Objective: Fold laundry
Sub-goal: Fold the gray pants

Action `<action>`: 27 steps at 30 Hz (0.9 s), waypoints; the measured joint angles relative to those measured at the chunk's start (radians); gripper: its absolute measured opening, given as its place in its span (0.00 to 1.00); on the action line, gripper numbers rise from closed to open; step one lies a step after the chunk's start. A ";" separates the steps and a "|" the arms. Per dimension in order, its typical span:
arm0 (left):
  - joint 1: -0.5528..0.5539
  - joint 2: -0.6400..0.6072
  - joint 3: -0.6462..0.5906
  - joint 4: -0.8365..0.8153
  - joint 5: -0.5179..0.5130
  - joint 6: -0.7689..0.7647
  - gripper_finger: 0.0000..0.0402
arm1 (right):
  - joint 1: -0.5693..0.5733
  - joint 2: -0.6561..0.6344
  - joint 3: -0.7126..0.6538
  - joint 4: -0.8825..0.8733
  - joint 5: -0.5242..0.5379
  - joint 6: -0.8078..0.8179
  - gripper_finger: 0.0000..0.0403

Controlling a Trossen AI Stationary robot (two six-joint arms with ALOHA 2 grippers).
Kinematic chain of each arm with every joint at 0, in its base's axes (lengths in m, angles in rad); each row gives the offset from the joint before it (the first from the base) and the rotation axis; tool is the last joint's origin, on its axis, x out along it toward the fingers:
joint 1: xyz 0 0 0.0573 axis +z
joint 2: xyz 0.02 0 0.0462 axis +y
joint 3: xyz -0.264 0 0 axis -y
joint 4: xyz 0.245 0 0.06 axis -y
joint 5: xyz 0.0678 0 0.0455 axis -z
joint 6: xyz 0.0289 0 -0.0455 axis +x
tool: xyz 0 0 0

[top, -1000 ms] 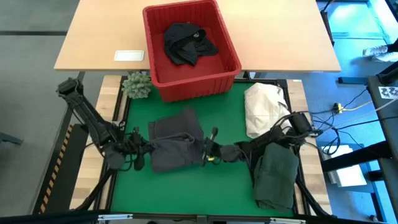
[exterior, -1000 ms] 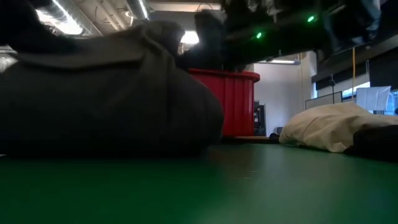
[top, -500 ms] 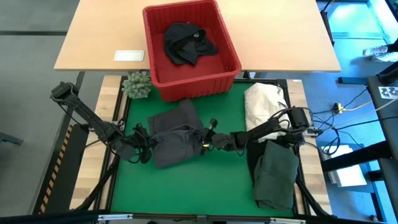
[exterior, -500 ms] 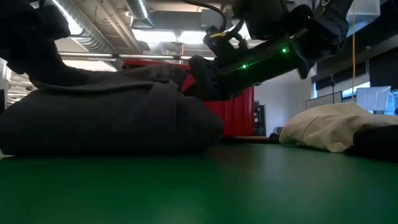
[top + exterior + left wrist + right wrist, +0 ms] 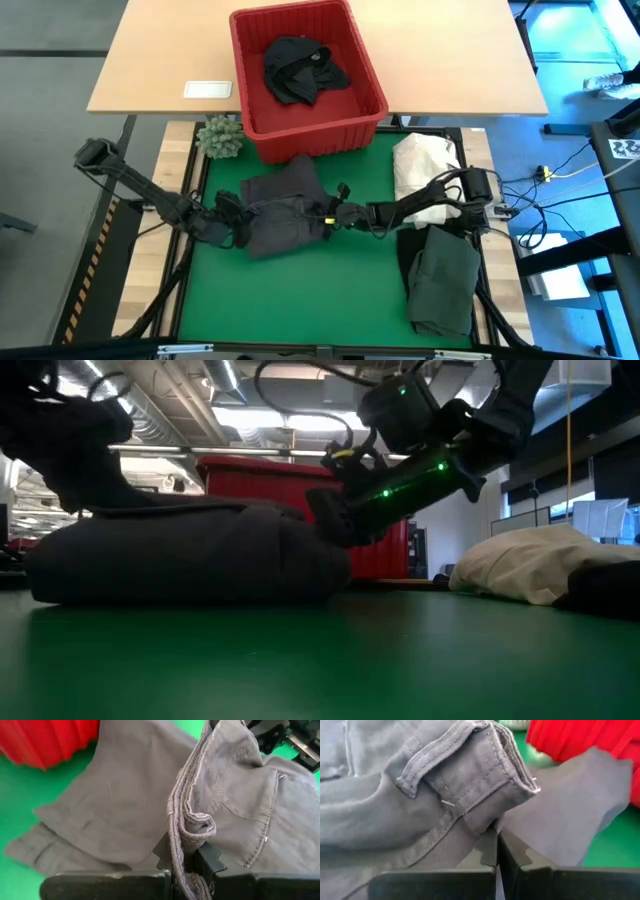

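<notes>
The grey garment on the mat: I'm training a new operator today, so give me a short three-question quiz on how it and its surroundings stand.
1. True or false: both grippers are shut on the dark grey garment.
2. What lies inside the red basket? A) a black garment B) the cream-white cloth C) nothing
3. Which gripper holds the garment's edge nearer the dark green garment?

Key:
1. True: the left gripper and the right gripper each pinch a seamed edge.
2. A, the black garment.
3. The right gripper.
</notes>
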 joint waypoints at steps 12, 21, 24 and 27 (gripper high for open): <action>0.055 0.076 0.002 0.048 0.423 -0.023 0.06 | 0.079 0.009 0.001 -0.133 -0.190 0.018 0.00; -0.136 0.189 0.000 0.384 0.571 -0.053 0.06 | 0.325 0.009 -0.001 -0.099 -0.254 0.102 0.00; -0.217 0.204 0.005 0.542 0.541 -0.017 0.06 | 0.412 0.005 -0.002 0.003 -0.273 0.084 0.00; -0.283 0.204 0.055 0.589 0.441 0.077 0.06 | 0.477 -0.017 0.003 0.095 -0.220 0.042 0.00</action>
